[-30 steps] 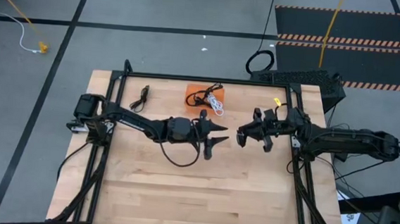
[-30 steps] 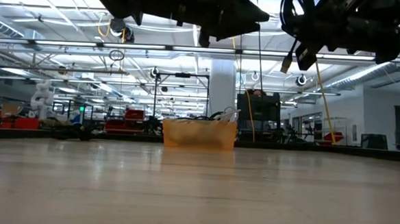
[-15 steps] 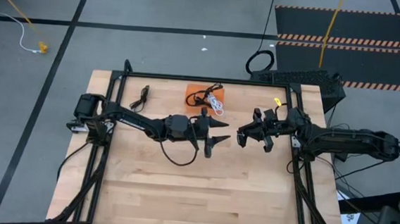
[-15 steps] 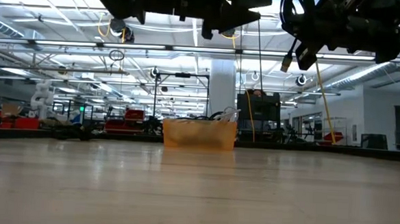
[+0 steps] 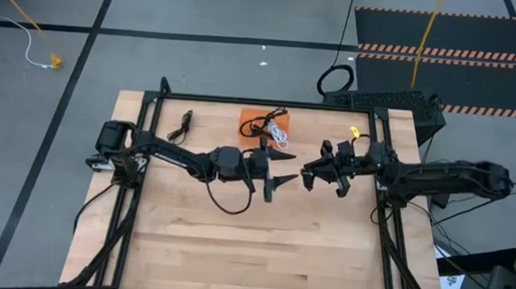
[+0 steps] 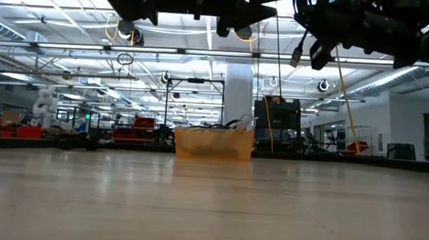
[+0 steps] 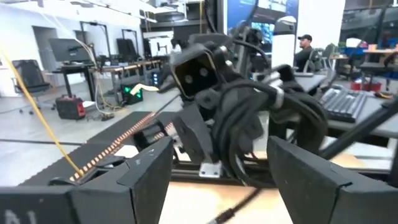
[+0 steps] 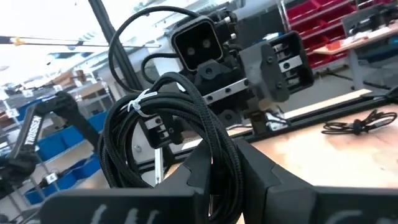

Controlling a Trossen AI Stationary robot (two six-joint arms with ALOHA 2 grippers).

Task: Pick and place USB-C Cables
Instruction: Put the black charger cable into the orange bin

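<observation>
Right gripper (image 5: pixel 313 177) nudged toward your left gripper (image 5: pixel 280 179) since a second ago, clamping a coiled black USB-C cable (image 8: pixel 163 127) above the table (image 5: pixel 233 243), left jaws wide, other cables in the orange bin (image 5: pixel 252 122).

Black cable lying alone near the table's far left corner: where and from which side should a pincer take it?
Probably its narrow middle, from straight above. The black cable lies flat on the table as a slim, long bundle, so fingers closing across its short width should catch every strand.
</observation>
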